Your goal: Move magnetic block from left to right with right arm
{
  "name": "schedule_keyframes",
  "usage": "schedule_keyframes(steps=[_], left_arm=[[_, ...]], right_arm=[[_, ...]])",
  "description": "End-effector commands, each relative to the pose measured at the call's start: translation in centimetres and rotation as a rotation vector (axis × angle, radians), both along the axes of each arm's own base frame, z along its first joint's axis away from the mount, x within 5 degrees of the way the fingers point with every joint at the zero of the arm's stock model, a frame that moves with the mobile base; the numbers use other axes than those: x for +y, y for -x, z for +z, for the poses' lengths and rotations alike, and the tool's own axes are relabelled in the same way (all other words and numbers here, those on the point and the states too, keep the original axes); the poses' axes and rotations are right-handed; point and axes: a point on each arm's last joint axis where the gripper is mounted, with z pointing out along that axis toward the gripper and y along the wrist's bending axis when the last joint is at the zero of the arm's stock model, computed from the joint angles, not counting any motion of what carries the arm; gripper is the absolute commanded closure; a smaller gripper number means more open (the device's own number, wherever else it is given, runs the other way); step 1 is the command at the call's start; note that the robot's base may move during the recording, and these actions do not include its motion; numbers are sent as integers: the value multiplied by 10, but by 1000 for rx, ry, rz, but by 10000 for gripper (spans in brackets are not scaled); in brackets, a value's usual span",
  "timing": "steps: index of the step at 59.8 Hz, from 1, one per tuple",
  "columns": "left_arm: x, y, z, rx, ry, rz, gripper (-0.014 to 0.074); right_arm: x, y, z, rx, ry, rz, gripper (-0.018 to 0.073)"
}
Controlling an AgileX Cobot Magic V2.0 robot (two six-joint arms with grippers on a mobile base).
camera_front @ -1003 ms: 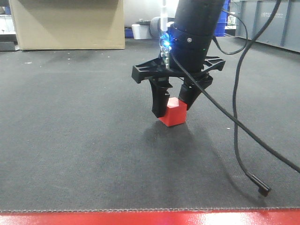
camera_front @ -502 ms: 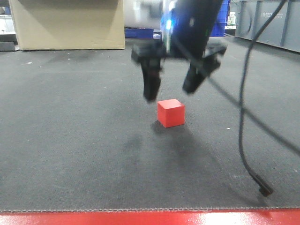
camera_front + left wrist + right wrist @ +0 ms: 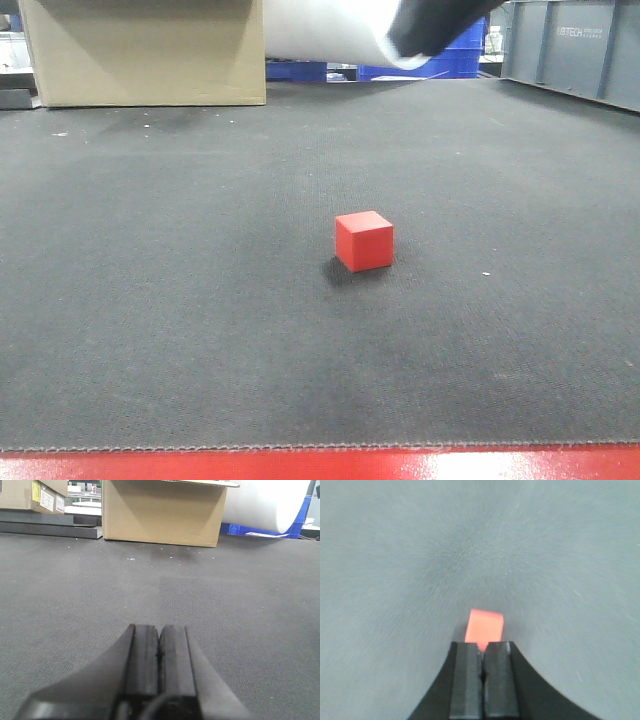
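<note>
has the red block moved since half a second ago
No. The magnetic block sits at the same spot on the black mat, at the same distance from the red table edge.
</note>
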Motion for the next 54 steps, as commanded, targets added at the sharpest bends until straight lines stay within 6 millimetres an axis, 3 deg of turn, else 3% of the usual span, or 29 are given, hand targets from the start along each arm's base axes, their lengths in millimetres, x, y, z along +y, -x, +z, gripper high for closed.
schedule_keyframes(steps=[1,15,29,54], left_arm=[[0,1,6,-93,6,2,713],[0,1,6,-93,6,2,713],[0,1,6,-93,6,2,713],[0,1,6,-93,6,2,713]], right_arm=[[-16,25,22,-158,-97,-13,500],[-49,79,10,-265,-163,-21,500],[-71,117,10,-324,-198,-19,500],[-76,126,17,-364,-222,-19,500]])
